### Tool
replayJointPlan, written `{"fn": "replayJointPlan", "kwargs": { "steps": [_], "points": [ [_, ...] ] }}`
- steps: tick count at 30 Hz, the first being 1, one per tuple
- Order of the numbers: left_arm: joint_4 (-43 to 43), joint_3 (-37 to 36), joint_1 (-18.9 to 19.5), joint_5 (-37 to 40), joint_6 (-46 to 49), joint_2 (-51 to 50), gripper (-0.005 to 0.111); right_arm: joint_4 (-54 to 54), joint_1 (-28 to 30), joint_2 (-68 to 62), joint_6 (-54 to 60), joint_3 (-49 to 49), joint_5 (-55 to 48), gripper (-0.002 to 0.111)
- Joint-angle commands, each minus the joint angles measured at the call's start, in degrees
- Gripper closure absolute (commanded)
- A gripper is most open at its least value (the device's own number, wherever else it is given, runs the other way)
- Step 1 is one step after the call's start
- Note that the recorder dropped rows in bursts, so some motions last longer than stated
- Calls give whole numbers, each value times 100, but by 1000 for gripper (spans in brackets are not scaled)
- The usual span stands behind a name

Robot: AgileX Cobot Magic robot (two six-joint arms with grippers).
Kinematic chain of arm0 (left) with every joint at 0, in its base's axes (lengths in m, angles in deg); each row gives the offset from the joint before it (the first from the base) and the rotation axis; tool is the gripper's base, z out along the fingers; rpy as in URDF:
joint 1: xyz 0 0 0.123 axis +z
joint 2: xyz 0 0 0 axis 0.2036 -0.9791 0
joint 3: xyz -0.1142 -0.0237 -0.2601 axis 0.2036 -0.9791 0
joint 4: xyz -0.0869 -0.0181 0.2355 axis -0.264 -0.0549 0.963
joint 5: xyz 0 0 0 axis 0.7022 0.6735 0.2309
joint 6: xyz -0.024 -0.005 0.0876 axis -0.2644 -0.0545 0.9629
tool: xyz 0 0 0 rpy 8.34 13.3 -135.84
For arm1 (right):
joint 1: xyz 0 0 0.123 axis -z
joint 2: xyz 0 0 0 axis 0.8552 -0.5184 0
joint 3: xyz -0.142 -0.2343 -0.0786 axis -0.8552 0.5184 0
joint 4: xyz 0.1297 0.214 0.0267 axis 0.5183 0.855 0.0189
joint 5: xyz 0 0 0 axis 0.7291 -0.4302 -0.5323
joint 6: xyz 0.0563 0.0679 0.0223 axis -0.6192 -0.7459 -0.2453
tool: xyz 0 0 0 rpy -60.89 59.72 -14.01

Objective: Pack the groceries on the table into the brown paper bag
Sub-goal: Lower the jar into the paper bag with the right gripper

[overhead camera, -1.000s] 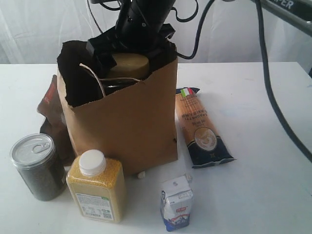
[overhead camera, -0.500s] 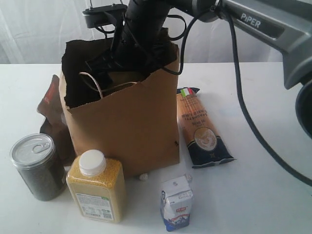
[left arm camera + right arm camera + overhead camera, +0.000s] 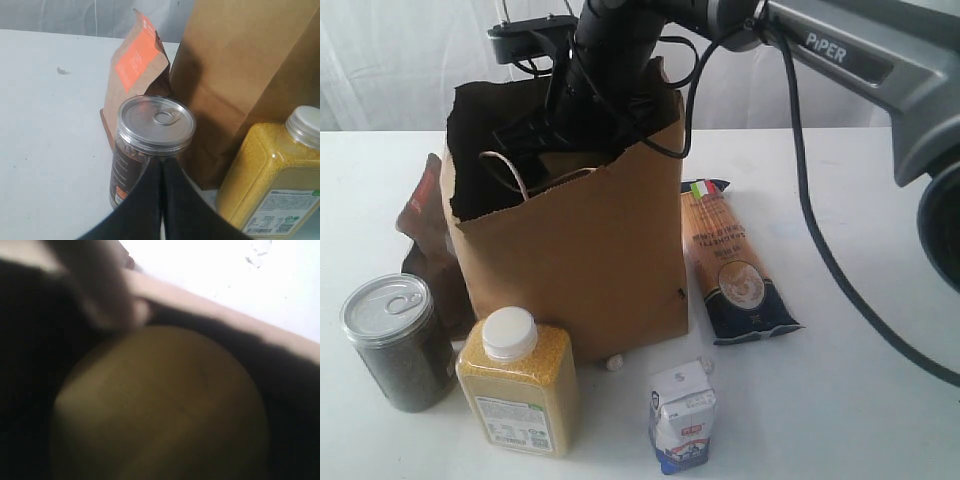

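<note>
The brown paper bag (image 3: 580,250) stands open on the table (image 3: 860,380). My right arm (image 3: 605,70) reaches down into it, and the right gripper (image 3: 532,135) is sunk below the rim. The gold-lidded jar's lid (image 3: 160,405) fills the right wrist view, with the jaws spread wide around it. Outside the bag stand the silver-lidded can (image 3: 395,340), the yellow grain bottle (image 3: 515,385) and the small carton (image 3: 682,415). The dark-brown pouch (image 3: 423,230) leans behind the bag's left side. The long packet (image 3: 730,265) lies on the right. My left gripper (image 3: 161,172) is shut and empty, just before the can (image 3: 150,145).
A bag handle loop (image 3: 510,170) hangs inside the bag's mouth beside the gripper. A small pale crumb (image 3: 612,362) lies at the bag's front foot. Black cables (image 3: 820,230) trail from the right arm over the table's right side.
The right gripper has gone down into the bag with the jar. The gold lid showed above the rim a second ago and is now below it.
</note>
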Motion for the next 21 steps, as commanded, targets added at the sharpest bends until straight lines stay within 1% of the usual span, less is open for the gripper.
{"fn": "replayJointPlan", "kwargs": {
  "steps": [1, 5, 9, 16, 21],
  "points": [
    [-60, -18, 4, -19, -4, 26, 107, 22, -42, 46, -35, 7, 81, 34],
    [-60, -18, 4, -19, -4, 26, 107, 59, -93, 46, -39, 7, 81, 22],
    [-60, -18, 4, -19, -4, 26, 107, 37, -104, 111, -27, 7, 81, 15],
    [-60, -18, 4, -19, -4, 26, 107, 3, -104, 298, 17, 7, 81, 13],
    [-60, -18, 4, -19, -4, 26, 107, -11, -143, 339, 18, 7, 81, 3]
  ]
}}
